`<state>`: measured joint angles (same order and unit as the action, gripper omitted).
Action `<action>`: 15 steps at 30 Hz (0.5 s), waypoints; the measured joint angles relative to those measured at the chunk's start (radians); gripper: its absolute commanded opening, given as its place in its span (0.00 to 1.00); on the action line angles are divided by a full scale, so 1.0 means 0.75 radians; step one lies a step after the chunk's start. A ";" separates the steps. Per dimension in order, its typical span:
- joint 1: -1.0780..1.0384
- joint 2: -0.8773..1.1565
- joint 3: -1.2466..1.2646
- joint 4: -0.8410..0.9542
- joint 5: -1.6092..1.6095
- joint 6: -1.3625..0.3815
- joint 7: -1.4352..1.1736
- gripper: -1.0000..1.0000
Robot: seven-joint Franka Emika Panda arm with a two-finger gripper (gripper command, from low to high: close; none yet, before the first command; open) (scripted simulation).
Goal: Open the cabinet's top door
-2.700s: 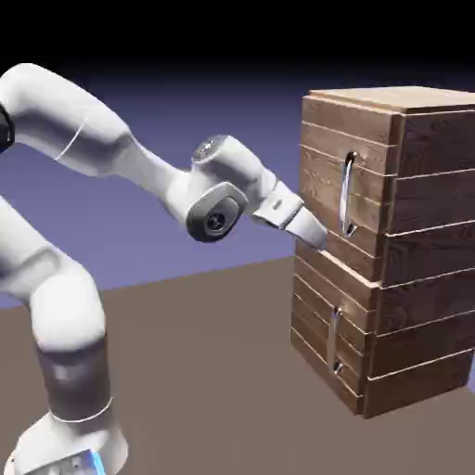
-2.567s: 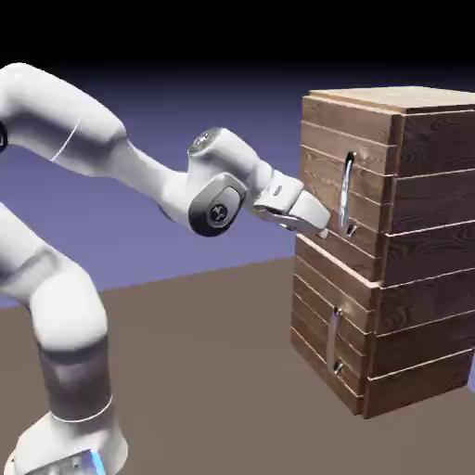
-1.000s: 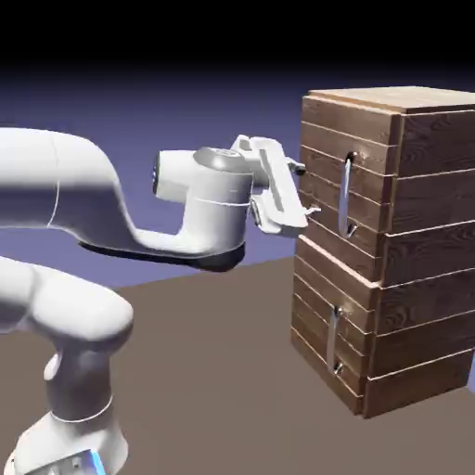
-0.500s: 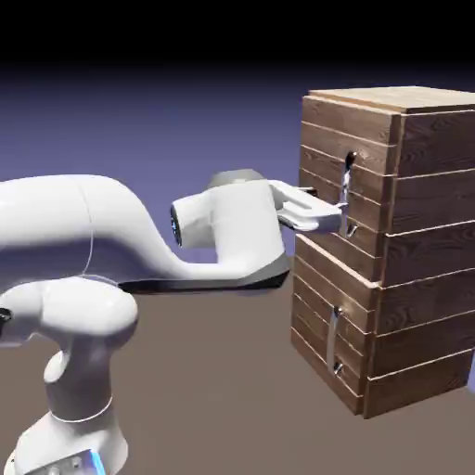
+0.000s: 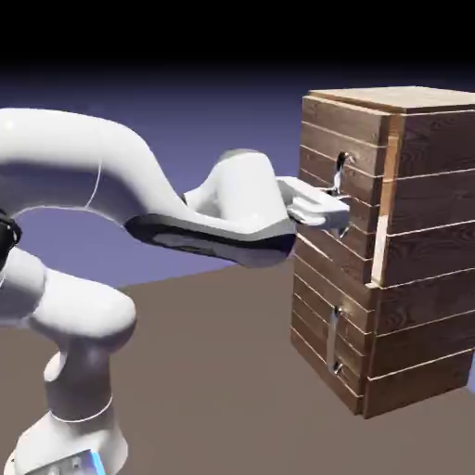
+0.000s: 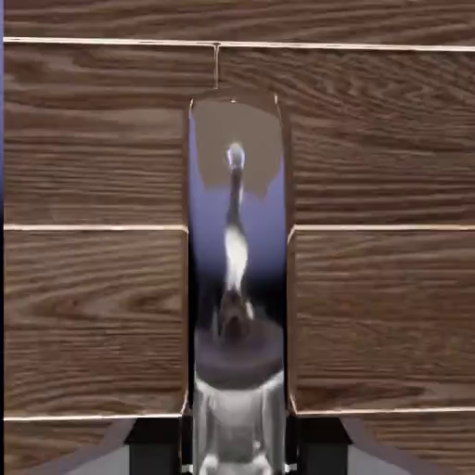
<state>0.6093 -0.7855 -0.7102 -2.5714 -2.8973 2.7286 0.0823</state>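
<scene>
Top door (image 5: pixel 336 199) of cabinet (image 5: pixel 417 306) slightly ajar, swung a crack out from the upper front. Jaws pinched tight on its long silver handle (image 6: pixel 237 306); gripper (image 5: pixel 341 206) level, at mid-handle.

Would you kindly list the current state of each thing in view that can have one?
top door: ajar, swung slightly out from the cabinet
top door's handle: clamped between the fingertips
gripper: shut on the handle
lower door: closed, handle untouched
</scene>
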 measured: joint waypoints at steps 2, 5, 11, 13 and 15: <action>-0.096 0.012 0.096 -0.035 0.047 -0.018 0.018 0.00; -0.212 -0.023 0.223 -0.115 0.222 -0.076 -0.073 0.00; -0.384 -0.112 0.462 -0.258 0.570 -0.199 -0.243 0.00; -0.422 -0.145 0.536 -0.299 0.686 -0.243 -0.296 0.00; -0.452 -0.177 0.609 -0.336 0.802 -0.290 -0.347 0.00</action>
<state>0.2703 -0.9182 -0.2531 -2.8236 -2.2957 2.5113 -0.1779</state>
